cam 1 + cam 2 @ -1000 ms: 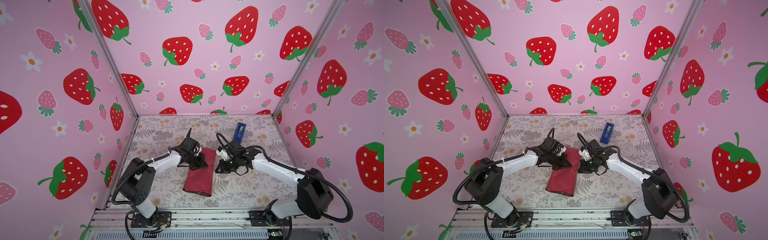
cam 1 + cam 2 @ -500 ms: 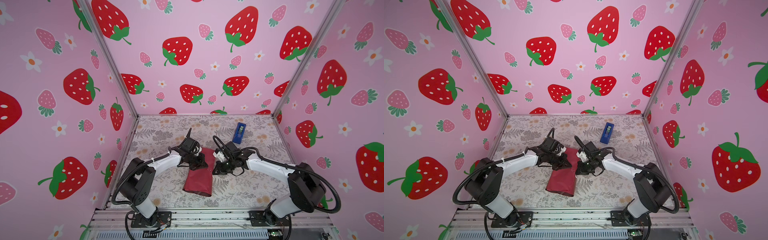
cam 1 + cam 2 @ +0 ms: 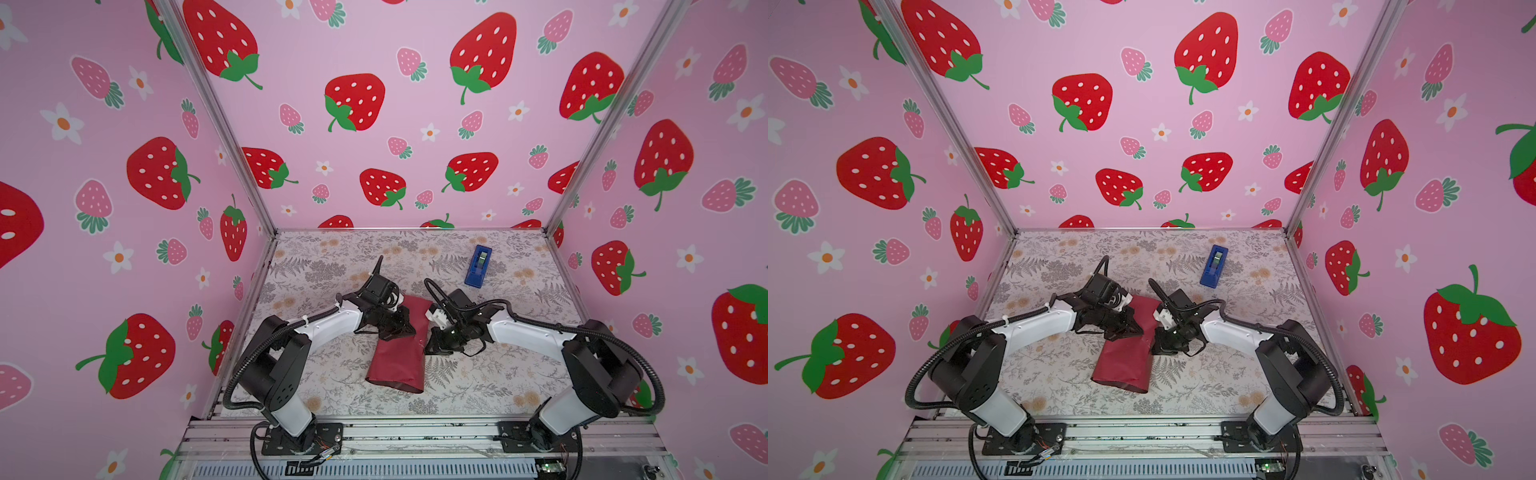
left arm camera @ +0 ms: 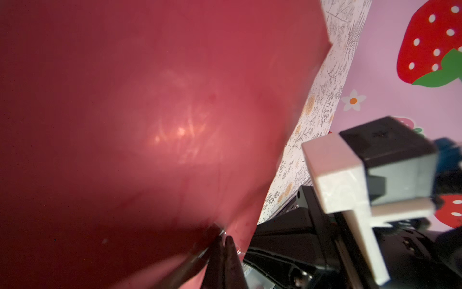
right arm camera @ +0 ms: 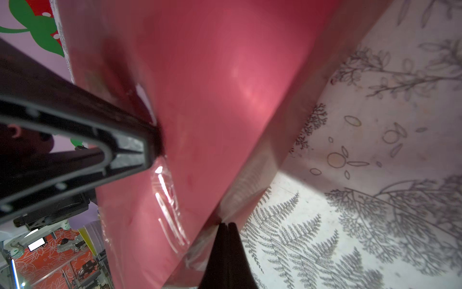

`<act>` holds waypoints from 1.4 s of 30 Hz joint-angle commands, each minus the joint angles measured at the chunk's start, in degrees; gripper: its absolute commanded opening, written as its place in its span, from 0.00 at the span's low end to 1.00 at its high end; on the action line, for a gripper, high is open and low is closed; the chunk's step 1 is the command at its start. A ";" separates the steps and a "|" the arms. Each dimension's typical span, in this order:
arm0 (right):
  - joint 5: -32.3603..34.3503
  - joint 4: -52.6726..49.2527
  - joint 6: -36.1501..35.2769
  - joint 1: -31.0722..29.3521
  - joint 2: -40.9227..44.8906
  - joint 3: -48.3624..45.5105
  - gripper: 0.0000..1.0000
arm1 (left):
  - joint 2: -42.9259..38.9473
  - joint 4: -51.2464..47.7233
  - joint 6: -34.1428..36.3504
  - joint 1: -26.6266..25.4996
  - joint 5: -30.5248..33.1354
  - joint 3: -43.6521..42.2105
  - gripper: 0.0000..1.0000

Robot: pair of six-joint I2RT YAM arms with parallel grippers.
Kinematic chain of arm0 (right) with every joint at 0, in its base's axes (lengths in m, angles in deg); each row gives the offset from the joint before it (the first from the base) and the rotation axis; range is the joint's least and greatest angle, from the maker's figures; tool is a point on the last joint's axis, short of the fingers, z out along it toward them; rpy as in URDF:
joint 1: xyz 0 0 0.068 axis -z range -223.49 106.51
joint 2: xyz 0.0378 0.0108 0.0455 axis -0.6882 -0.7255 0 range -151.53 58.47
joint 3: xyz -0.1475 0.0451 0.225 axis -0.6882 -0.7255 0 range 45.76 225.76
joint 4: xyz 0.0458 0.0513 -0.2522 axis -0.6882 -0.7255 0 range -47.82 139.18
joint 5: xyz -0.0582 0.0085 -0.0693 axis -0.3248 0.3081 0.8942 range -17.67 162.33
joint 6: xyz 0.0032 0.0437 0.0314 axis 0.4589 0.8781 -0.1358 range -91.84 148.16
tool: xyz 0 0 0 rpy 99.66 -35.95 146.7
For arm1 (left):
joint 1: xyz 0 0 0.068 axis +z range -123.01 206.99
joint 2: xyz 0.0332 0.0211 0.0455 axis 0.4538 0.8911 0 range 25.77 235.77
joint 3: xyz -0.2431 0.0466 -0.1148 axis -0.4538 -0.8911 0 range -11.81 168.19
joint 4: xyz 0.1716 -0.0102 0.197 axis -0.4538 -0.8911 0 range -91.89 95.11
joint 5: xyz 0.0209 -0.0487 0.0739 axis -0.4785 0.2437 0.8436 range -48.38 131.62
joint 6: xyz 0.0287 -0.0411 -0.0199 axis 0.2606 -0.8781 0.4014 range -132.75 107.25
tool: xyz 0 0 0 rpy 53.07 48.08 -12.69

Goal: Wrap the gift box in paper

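Note:
The dark red paper lies folded into a long tube on the floral table. The gift box is hidden inside it. My left gripper is shut, with its tips pressed on the top of the paper. In the left wrist view the left gripper touches the paper at a bit of clear tape. My right gripper is shut, its tips against the paper's right side by its lower fold. A clear tape strip sits on the paper.
A bright blue tape dispenser stands at the back right of the table. Pink strawberry walls close in the left, back and right. The right arm's white and black camera mount is close beside the paper.
My right gripper has moved down a little, up against the paper's right side. The left gripper and the paper have stayed in place.

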 commanded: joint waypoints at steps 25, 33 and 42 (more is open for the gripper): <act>2.90 10.42 20.95 -1.36 9.14 -5.30 0.39 | 1.43 -9.15 0.61 0.19 6.13 -2.92 0.00; 2.49 12.69 21.45 -2.77 5.31 -4.81 0.30 | 1.46 -8.95 0.73 0.28 5.91 -3.19 0.00; 3.21 12.97 21.45 -3.03 4.16 -6.00 0.09 | 1.61 -8.52 0.73 0.39 5.89 -3.80 0.00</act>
